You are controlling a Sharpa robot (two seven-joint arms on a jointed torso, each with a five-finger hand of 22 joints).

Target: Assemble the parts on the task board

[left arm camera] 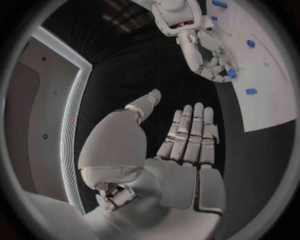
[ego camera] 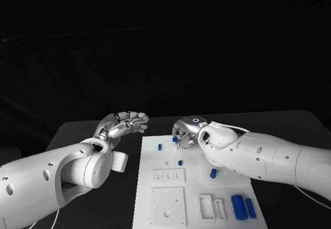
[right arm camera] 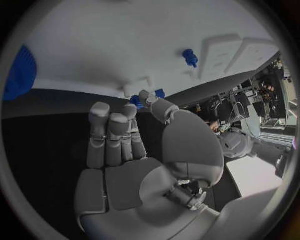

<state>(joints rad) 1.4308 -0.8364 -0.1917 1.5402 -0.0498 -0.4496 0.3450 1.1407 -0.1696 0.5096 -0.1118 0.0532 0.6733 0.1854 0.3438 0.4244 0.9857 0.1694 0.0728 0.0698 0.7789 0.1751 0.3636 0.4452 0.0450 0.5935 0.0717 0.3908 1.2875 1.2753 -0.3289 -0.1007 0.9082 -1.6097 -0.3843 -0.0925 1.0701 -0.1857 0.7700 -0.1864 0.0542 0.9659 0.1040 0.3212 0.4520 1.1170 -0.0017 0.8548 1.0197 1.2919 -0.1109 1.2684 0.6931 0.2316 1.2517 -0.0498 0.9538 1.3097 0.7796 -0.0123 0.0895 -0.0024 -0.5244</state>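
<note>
- Fingertips of my right hand point(ego camera: 188, 133) pinch a small blue part point(right arm camera: 135, 101) at the board's point(ego camera: 157, 144) far edge.
- My left hand point(ego camera: 124, 124) hovers beside the board's far left corner, holding nothing, fingers loosely curled.
- Other blue parts point(ego camera: 239, 206) lie toward the near right corner, beyond white blocks point(ego camera: 169, 176).

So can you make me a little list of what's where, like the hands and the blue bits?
task board: white plate mid-table
left hand: raised off the board's far left side, fingers apart, holding nothing
right hand: at the board's far end, fingers pinching a small blue part
loose blue parts: one at the far end, two around mid-board, two long ones at the near right
</note>
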